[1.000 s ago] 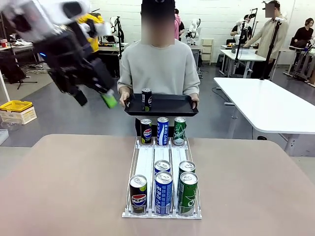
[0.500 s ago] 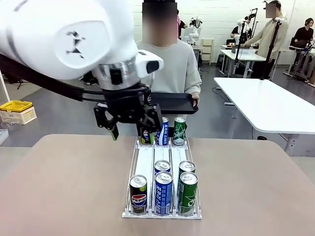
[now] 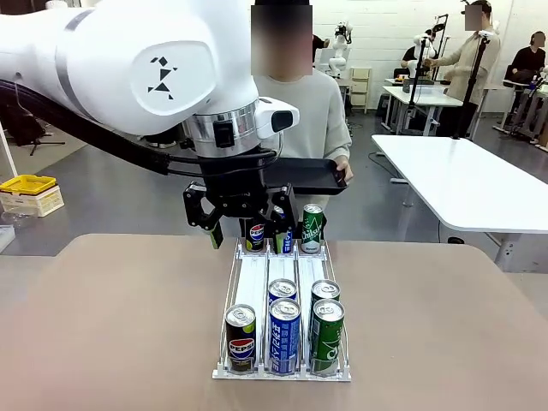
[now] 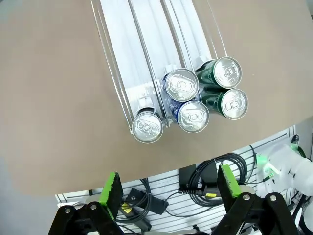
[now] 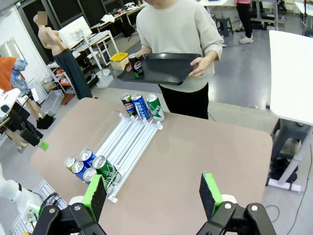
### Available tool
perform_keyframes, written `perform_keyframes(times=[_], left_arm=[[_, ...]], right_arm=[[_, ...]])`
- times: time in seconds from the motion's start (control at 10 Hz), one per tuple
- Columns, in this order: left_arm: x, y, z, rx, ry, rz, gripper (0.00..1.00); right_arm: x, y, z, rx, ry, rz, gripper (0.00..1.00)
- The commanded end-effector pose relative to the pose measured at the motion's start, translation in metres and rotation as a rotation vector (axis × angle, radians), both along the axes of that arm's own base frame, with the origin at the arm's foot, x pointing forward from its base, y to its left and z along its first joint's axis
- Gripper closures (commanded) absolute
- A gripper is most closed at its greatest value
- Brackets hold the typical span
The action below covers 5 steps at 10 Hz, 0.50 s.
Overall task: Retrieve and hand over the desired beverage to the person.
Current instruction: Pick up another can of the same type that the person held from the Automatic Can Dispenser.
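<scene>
- Plainly, the left pincer (image 3: pixel 247 228) hangs high, short of the near end of the rack (image 3: pixel 254 278), its green pads (image 4: pixel 111 188) spread wide with nothing between them.
- From the front it overlaps the far Pepsi can (image 3: pixel 254 237) and the far blue can (image 3: pixel 286 241); it touches neither.
- The far green can (image 3: pixel 312 229) stands well beyond it, in the third lane.
- The right pincer (image 5: pixel 152 192) is likewise spread apart and empty, well above the tabletop (image 5: pixel 195 147).
- The person (image 5: pixel 178 29) stands at the far side, both hands on a black tray (image 5: pixel 168 68) held level.
- One Pepsi can (image 5: pixel 135 64) stands upright on the tray, at one end (right by a gripping hand).
- Five cans crowd the rack's near end: the near Pepsi can (image 3: pixel 241 339), two blue cans (image 3: pixel 284 336) and two green cans (image 3: pixel 326 336).
</scene>
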<state>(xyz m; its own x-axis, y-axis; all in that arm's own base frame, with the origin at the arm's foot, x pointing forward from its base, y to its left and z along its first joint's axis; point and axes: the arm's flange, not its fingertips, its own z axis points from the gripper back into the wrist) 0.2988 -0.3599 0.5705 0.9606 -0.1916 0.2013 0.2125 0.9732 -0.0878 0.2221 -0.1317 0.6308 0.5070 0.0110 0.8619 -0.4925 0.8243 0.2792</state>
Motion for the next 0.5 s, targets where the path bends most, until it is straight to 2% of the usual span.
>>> perform_keyframes(times=[0.0,0.4], left_arm=[[-0.0076,0.0052,-0.0013,0.018,-0.03,0.024,0.0],[-0.0036,0.0004,0.0031,0.001,-0.01,-0.003,0.0]], right_arm=[[0.0017,0.0007,-0.002,0.012,-0.011,0.021,0.0],[0.0017,0.0007,-0.002,0.012,-0.011,0.021,0.0]])
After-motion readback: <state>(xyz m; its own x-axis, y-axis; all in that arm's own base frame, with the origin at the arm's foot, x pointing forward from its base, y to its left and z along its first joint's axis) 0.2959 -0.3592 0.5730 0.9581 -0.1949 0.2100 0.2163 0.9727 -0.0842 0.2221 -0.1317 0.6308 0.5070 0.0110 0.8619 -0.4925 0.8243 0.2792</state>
